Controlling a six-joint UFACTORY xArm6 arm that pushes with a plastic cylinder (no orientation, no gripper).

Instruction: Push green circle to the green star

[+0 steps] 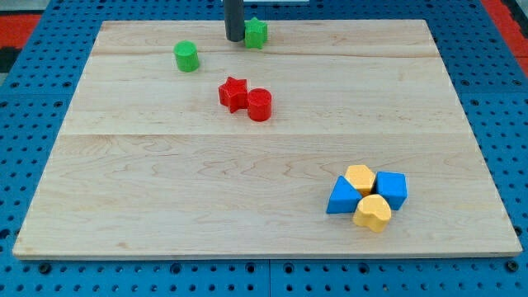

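green circle (187, 56) left of my tip (234, 39), apart

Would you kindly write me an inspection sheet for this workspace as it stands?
Surface: pale wooden board, flat, on a blue pegboard.
Job's things: green circle near the view's top left; green star at the top edge, apart from it.
Clutter: red star touching red cylinder; two blue blocks and two yellow blocks clustered at the bottom right.
Grippers: none; my tip sits just left of the green star.
Cables: nothing seen.
Surroundings: red area beyond the pegboard.
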